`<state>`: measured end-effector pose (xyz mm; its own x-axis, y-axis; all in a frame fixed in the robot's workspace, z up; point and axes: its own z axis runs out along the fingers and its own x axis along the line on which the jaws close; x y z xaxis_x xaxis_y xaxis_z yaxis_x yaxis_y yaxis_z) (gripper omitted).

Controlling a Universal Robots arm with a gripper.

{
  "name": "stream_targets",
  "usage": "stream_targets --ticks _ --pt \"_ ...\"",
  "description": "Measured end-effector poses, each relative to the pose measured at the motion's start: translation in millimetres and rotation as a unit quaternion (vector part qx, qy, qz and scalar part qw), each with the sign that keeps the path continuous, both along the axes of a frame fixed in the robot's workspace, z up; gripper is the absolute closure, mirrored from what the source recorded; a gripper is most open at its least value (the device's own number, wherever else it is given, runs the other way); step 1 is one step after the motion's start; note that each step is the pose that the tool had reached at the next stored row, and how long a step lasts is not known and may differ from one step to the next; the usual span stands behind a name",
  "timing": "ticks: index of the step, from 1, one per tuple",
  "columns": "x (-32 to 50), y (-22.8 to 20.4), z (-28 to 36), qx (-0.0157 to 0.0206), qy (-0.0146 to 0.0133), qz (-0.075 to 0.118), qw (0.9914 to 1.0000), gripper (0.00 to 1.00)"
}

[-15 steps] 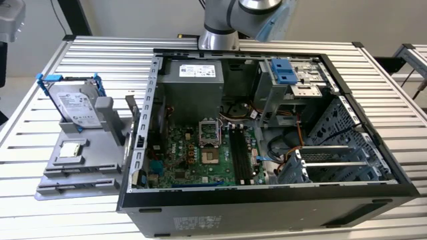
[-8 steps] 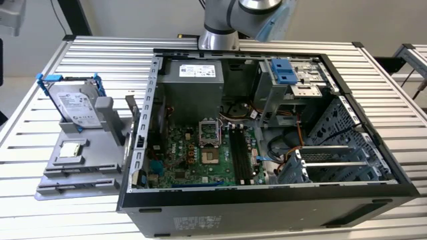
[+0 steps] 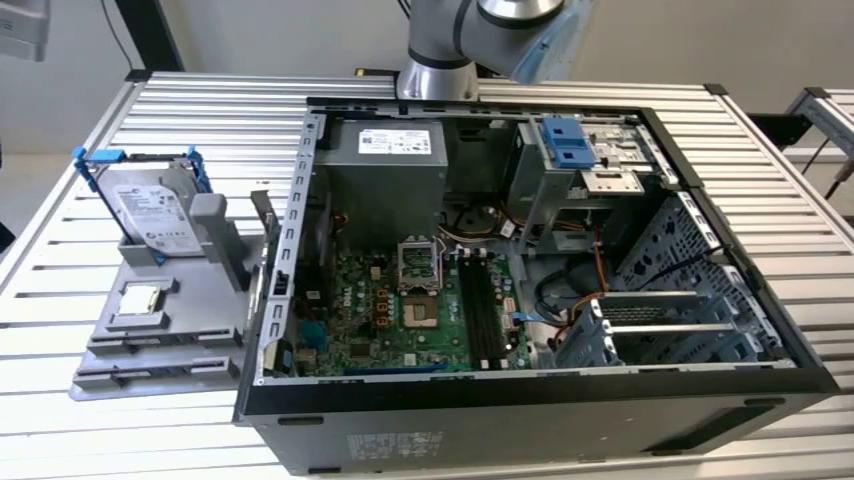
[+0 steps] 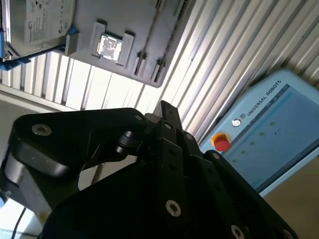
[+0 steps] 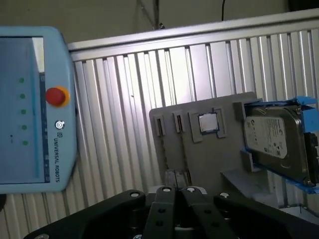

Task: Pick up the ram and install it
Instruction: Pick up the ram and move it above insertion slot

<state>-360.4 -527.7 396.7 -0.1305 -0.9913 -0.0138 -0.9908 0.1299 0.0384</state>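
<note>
Ram (image 3: pixel 263 222): I make it out only as a thin dark board standing on edge in the gray holder (image 3: pixel 147 345), just beside the open computer case (image 3: pixel 534 430) on the desk (image 3: pixel 54 260). Gripper (image 5: pixel 175 190), first wrist view: I see its fingers drawn together and empty, well apart from the ram.

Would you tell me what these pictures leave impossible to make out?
Memory slots: exterior view, too small and dark to tell whether any is filled.
Arm: exterior view, cut off by the top edge.
Hard drive: second wrist view, cut off by the top edge.
</note>
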Motion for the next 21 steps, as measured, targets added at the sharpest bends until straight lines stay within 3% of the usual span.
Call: stream_targets --ticks 4,10,18,19,21 --pt "0.0 0.0 0.0 -0.0002 -0.0010 0.033 0.99947 1.00" --pt "-0.1 0.0 0.0 -0.0001 -0.0019 0.078 0.99698 1.00" --pt "-0.1 0.0 0.0 -0.0001 -0.0019 0.079 0.99691 1.00" --pt "-0.1 0.0 0.0 -0.0001 -0.0019 0.079 0.99691 0.00" --pt "-0.1 0.0 0.0 -0.0001 -0.0019 0.079 0.99689 0.00"
